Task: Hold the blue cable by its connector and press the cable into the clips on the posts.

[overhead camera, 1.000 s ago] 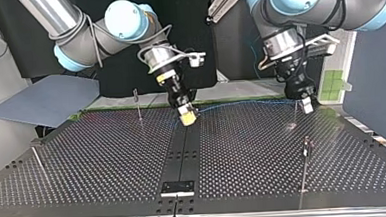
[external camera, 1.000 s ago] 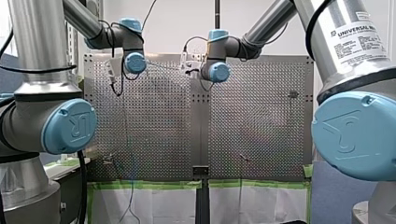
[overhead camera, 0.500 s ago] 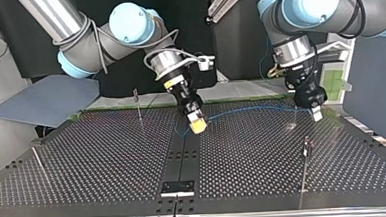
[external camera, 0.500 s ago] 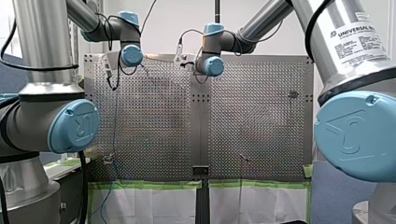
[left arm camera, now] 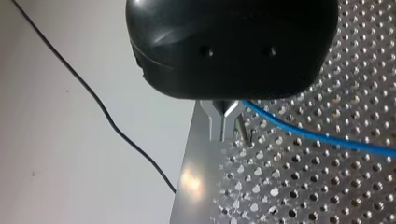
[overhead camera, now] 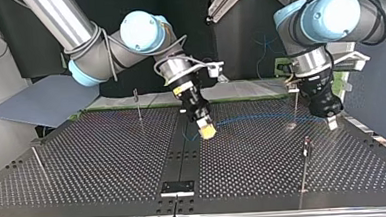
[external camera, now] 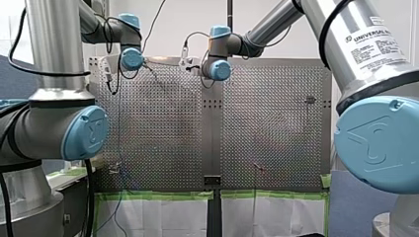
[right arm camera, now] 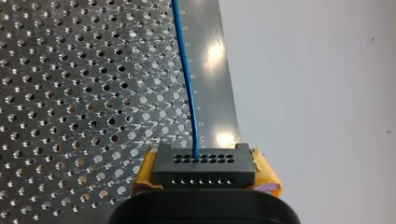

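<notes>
- Top view: my right gripper hangs over the table's middle strip; my left gripper is at the view's right.
- Connector sits between my right gripper's pads; cable spans from it to my left gripper, above the table.
- Far post stands just beside my left gripper, near post in front of it, third post far left.
</notes>
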### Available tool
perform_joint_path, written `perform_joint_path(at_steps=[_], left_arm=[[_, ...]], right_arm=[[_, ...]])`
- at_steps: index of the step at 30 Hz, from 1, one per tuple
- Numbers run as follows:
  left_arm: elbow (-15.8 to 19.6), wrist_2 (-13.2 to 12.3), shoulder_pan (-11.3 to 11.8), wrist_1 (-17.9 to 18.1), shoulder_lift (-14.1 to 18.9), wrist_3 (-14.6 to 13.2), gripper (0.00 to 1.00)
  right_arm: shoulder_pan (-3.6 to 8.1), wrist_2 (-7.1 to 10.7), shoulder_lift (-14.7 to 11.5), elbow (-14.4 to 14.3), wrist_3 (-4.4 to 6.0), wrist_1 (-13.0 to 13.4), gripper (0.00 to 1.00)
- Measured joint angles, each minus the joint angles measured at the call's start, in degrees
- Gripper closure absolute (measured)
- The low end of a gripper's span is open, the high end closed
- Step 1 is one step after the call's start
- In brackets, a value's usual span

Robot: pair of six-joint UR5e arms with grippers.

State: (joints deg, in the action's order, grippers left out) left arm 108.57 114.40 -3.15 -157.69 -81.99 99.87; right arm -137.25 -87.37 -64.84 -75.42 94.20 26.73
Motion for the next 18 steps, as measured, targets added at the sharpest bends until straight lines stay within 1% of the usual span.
perform_joint_path(at_steps=[5, 9, 14, 18], left_arm=[[-0.4, -2.2, 1.3, 0.0, -0.5, 0.0, 1.00], [-1.8, -4.3, 2.0, 0.0, -1.9, 0.0, 1.00], [-3.9, -5.6, 2.6, 0.0, -4.0, 0.6, 1.00], [-5.2, -6.6, 3.2, 0.1, -4.7, 2.2, 1.00]], right_arm=[[-0.06, -0.16, 0.2, 1.1, 0.03, -0.2, 1.00], [-0.07, -0.24, 0.4, 1.5, 0.03, -0.5, 1.00], [-0.21, -0.38, 2.3, 3.4, 0.03, -1.4, 1.00], [-0.40, -0.46, 3.5, 4.5, 0.03, -1.6, 1.00]])
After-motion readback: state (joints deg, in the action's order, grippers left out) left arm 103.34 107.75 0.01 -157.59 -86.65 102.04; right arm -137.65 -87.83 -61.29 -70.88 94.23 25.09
